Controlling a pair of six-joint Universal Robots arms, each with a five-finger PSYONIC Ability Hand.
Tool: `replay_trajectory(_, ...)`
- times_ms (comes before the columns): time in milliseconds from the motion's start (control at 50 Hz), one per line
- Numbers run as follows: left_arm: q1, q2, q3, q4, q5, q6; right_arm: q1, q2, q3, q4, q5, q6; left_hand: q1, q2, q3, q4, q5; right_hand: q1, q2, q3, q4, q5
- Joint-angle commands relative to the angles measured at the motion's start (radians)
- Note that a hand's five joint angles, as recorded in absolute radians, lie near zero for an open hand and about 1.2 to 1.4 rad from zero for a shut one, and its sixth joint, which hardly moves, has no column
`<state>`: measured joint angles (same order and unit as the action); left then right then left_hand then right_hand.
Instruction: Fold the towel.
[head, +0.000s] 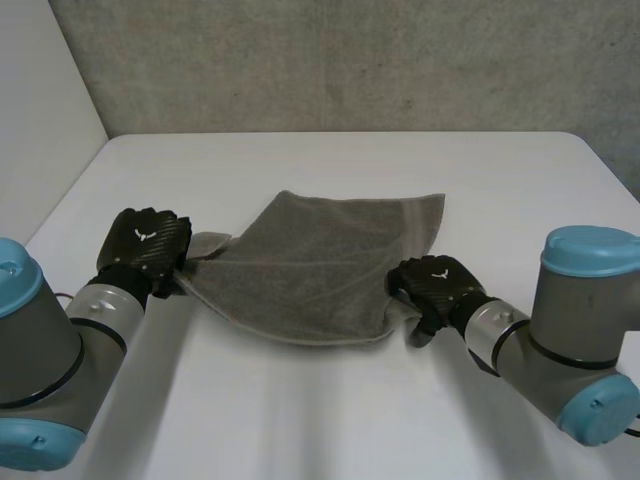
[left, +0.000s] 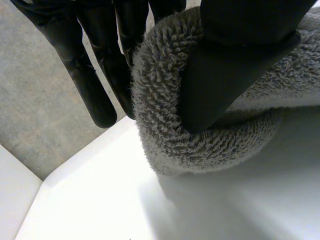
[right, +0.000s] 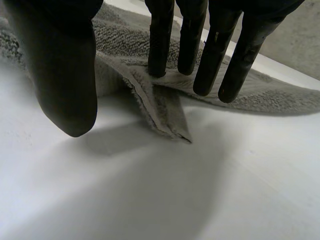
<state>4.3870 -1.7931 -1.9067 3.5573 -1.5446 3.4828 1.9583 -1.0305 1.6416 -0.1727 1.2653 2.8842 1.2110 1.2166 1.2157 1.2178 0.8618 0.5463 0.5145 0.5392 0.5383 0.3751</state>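
Note:
A grey towel (head: 320, 265) lies rumpled in the middle of the white table (head: 330, 400). My left hand (head: 145, 248) is at the towel's left corner. In its wrist view the thumb (left: 225, 65) presses a thick roll of towel (left: 165, 125) against the fingers (left: 85, 75), so the corner is pinched. My right hand (head: 432, 285) is at the towel's near right corner. Its straight fingers (right: 162, 40) touch down on the towel's edge (right: 167, 112), while the thumb (right: 60, 75) hangs apart above the bare table. A loose pointed flap of cloth lies between thumb and fingers.
A grey concrete wall (head: 350, 60) runs behind the table's far edge, and a white wall (head: 40, 110) stands at the left. Bare tabletop stretches in front of the towel between my two arms, and also behind it.

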Motion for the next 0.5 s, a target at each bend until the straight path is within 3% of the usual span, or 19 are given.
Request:
replay_trajectory(20, -0.003, -0.002, 0.000, 0.000, 0.000, -0.001, 0.022, 0.027, -0.048, 0.001, 0.003, 0.032, 0.185, 0.180, 0.181, 0.178, 0.360, 0.058, 0.090, 0.065, 0.066, 0.055)
replay_trajectory(140, -0.006, -0.002, 0.000, 0.000, 0.000, -0.001, 0.044, 0.084, -0.105, -0.001, 0.011, 0.049, 0.185, 0.180, 0.181, 0.178, 0.360, 0.414, 0.445, 0.421, 0.422, 0.410)
replay_trajectory(180, -0.006, -0.002, 0.000, 0.000, 0.000, -0.001, 0.036, 0.086, -0.123, -0.001, 0.022, 0.052, 0.185, 0.180, 0.181, 0.178, 0.360, 0.848, 0.880, 0.855, 0.856, 0.845)
replay_trajectory(300, -0.007, 0.000, 0.001, 0.003, 0.001, -0.002, 0.021, 0.024, -0.126, -0.001, 0.048, 0.070, 0.185, 0.180, 0.181, 0.178, 0.360, 0.850, 0.882, 0.857, 0.858, 0.847)
replay_trajectory(340, -0.007, 0.000, 0.001, 0.005, 0.001, -0.002, -0.019, -0.127, -0.111, 0.009, 0.043, 0.101, 0.185, 0.180, 0.181, 0.178, 0.360, 0.850, 0.882, 0.857, 0.858, 0.847)
replay_trajectory(460, -0.012, 0.015, 0.020, 0.005, 0.003, -0.004, -0.113, -0.309, -0.105, 0.013, 0.029, 0.161, 0.185, 0.180, 0.181, 0.178, 0.360, 0.850, 0.882, 0.857, 0.858, 0.847)
replay_trajectory(500, -0.014, 0.027, 0.030, 0.005, 0.003, -0.004, -0.148, -0.409, -0.137, 0.045, -0.013, 0.171, 0.185, 0.180, 0.181, 0.178, 0.360, 0.850, 0.882, 0.857, 0.858, 0.847)
